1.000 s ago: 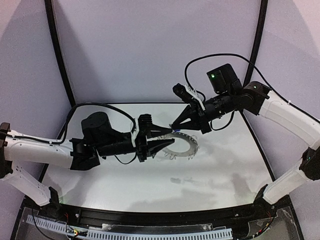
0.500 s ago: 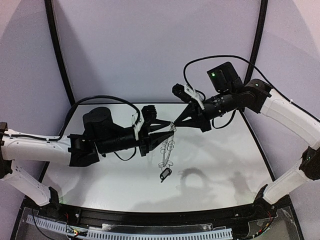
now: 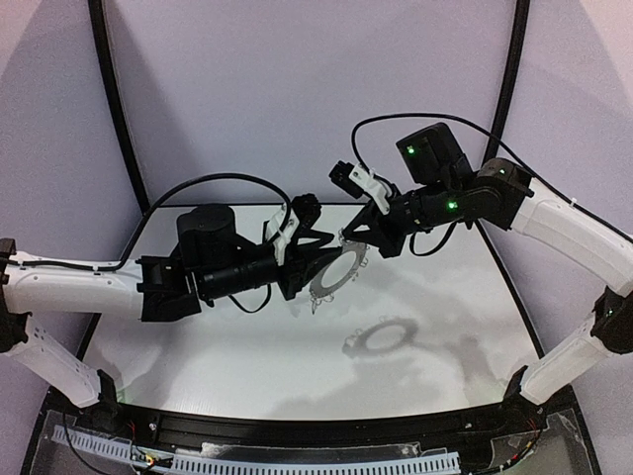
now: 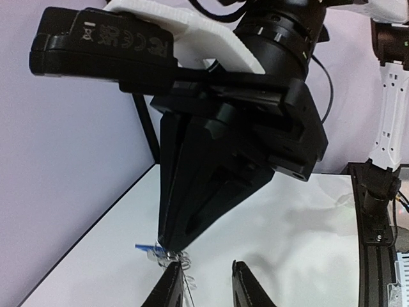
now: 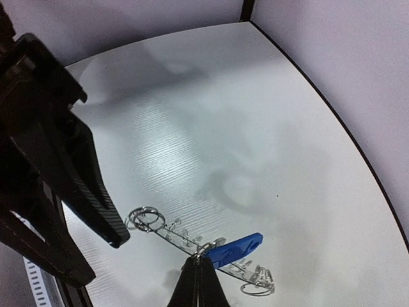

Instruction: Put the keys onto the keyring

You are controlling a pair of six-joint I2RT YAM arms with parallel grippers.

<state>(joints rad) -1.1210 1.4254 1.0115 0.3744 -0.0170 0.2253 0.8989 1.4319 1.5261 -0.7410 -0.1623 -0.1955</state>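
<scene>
The keyring (image 3: 324,287) hangs in the air over the middle of the table, between my two grippers. My right gripper (image 5: 199,265) is shut on its rim, right where the key with the bright blue tag (image 5: 238,249) hangs. In the right wrist view the keyring (image 5: 169,235) shows edge-on, with wire clips along it. My left gripper (image 4: 208,284) stands open just below the right gripper's tip (image 4: 165,243), with the ring's thin edge beside its left finger (image 4: 167,288). I cannot make out a black-tagged key.
The white table (image 3: 247,366) lies below, with the ring's shadow (image 3: 384,336) on it. Black posts and pale walls close in the back and sides. Both arms (image 3: 237,272) meet above the table's middle.
Both grippers have stayed high above the table with the keyring. Half a second ago it hung edge-on with a black tag dangling; now its face is turned upward and it sits higher.
</scene>
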